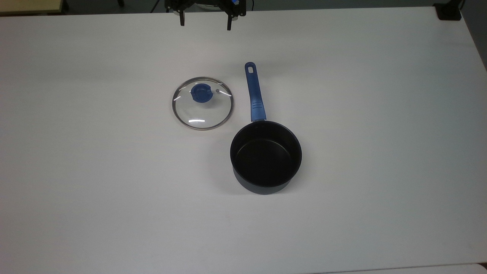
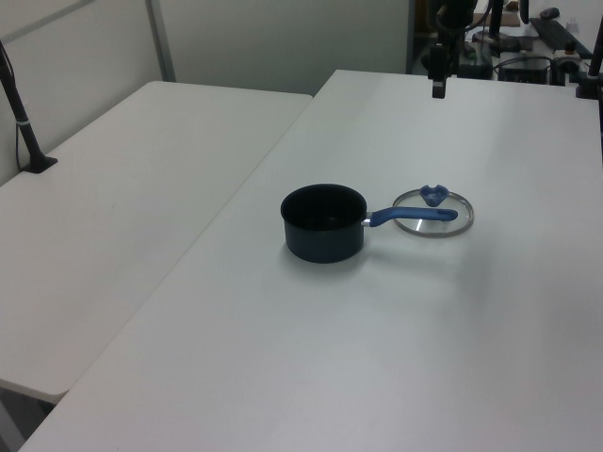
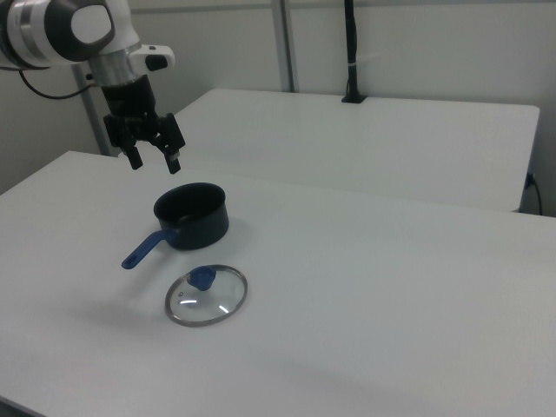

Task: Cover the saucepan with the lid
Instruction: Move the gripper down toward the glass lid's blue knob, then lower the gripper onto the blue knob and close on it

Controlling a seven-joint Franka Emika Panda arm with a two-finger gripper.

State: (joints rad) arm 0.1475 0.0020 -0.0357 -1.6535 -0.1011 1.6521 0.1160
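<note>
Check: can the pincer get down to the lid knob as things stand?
Probably yes. The pincer hangs open above the table, the lid lies flat with its knob up, and the saucepan stands off to one side.

the lid [image 1: 202, 103] looks like clear glass, glossy enough to throw small white highlights, with a thin shiny metal rim and a smooth blue plastic-looking knob [image 1: 200, 93]. the saucepan [image 1: 265, 156] has a dark, matt, smooth coating inside and out, with only a soft sheen on its floor; its long blue handle [image 1: 254, 93] looks like smooth plastic, lightly ridged near the pan. the surface [image 1: 380, 114] is white, smooth and matt. the end effector [image 3: 154, 161] has black matt fingers, and the arm [image 3: 78, 26] above it shows glossy white casing with a silvery metal-looking ring.
</note>
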